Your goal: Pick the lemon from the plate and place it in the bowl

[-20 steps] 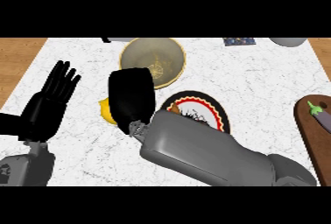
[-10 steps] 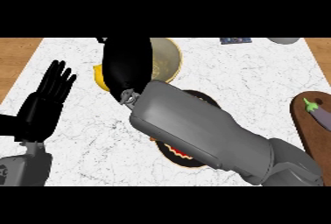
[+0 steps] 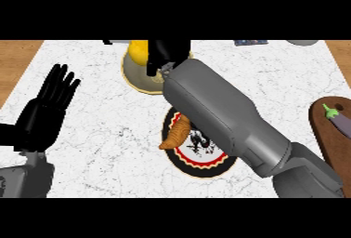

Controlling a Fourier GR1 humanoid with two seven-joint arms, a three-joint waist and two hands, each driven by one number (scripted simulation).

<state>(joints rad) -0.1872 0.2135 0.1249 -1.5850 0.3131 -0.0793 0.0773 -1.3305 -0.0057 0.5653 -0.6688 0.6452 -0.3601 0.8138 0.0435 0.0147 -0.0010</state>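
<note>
Head view, sole view supplied: right hand (image 3: 166, 52) had travelled from the plate (image 3: 200, 165) up the counter (image 3: 103, 153) to the bowl (image 3: 136, 79) over the preceding second; half a second earlier it was already covering the bowl's left part, and at this moment it hung over the bowl's far part; its fingers were curled round the lemon (image 3: 139, 50), of which only a yellow patch showed at the hand's left side; the lemon was therefore off the plate, carried in the hand, above the bowl's far left rim and not yet lying in it; whether it touched the bowl could not be told. The grey right forearm (image 3: 226, 121) now crossed the plate and hid part of it; a brown pastry-like item (image 3: 176, 133) remained on the plate's left part. Left hand (image 3: 42, 116) rested at the view's left edge, fingers straight and upward, unchanged in pose. An eggplant (image 3: 337, 118) lay on a wooden board (image 3: 328, 144) at the right edge, well apart from the work. Judgement: transport was almost complete; release into the bowl remained, and the lemon probably needed to sit nearer the bowl's middle first.
</note>
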